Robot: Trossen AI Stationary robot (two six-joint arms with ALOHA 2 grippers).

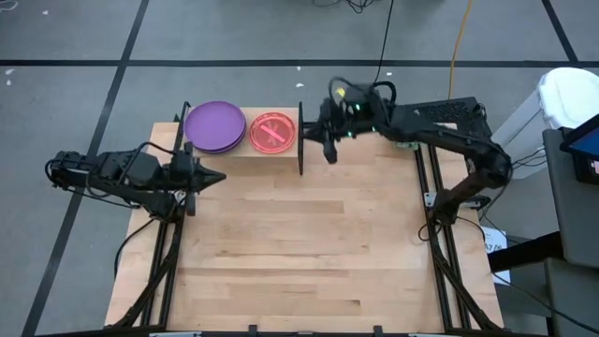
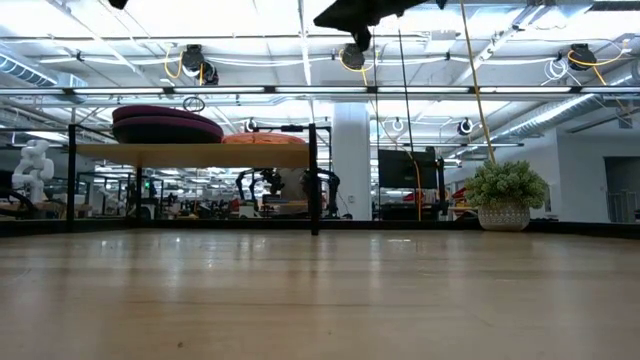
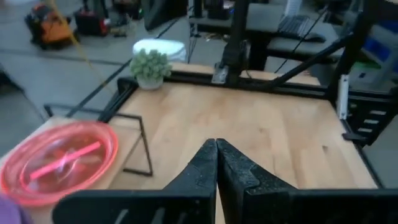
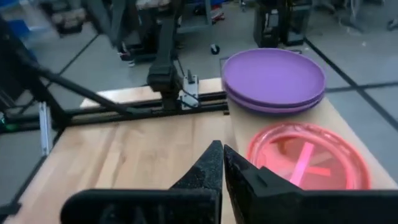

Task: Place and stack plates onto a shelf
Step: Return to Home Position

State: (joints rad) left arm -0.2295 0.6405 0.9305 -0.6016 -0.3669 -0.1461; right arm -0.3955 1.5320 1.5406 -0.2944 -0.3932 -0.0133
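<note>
The shelf (image 1: 245, 150), a small light-wood board with black end panels, stands at the table's far edge. A stack of purple plates (image 1: 215, 126) rests flat on its left half, and a translucent pink plate (image 1: 273, 131) sits on its right half. The low view shows the purple stack (image 2: 165, 125) and the pink plate (image 2: 262, 139) on the board. My left gripper (image 1: 217, 177) is shut, hovering near the shelf's left end. My right gripper (image 1: 328, 154) is shut, raised just right of the shelf's right end panel (image 1: 301, 140). Teal and green plates are out of view.
A potted plant (image 2: 505, 195) stands at the table's far right corner. The black table frame rails (image 1: 430, 197) run along both sides. The wide wooden tabletop (image 1: 309, 253) stretches from the shelf to the near edge.
</note>
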